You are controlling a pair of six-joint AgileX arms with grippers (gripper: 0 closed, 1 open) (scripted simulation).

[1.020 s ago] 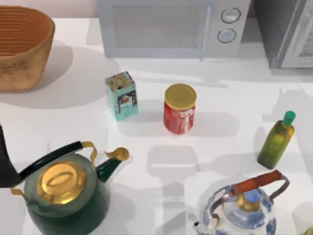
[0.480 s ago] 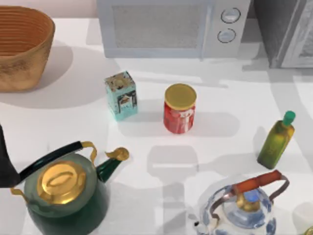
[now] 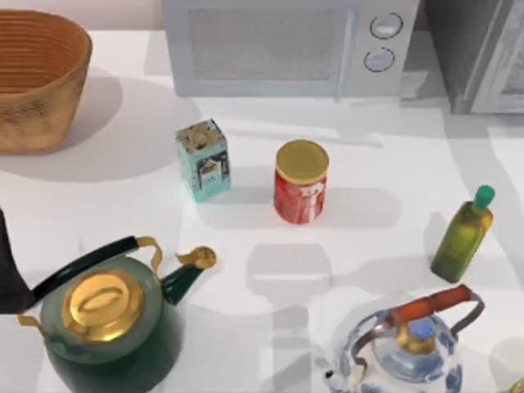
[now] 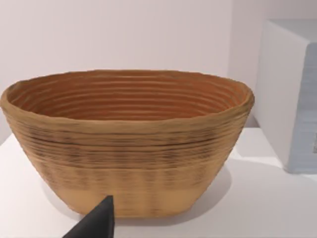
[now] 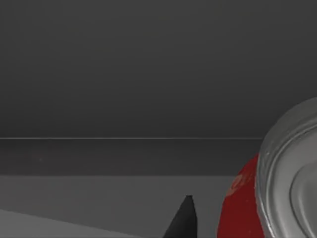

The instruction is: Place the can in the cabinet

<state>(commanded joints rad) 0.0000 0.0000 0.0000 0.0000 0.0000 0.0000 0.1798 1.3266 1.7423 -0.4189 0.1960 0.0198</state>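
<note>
Seemingly tilted, the red can [image 5: 247, 198] turns its silver end to the right wrist camera, its long axis running roughly away from it, before a dark grey wall. It sits just beside the right pincer [image 5: 185, 218]; whether that pincer grasps it I cannot tell. The cabinet [image 3: 471, 57] stands far right on the table [image 3: 385, 164]. The left pincer [image 4: 99, 220], state unclear, faces the basket [image 4: 129, 163]. Since a second ago nothing on the table has moved.

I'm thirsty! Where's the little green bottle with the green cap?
In the top view, the little green bottle stands at the right, beyond the blue-and-white kettle, right of the yellow-lidded red jar.
</note>
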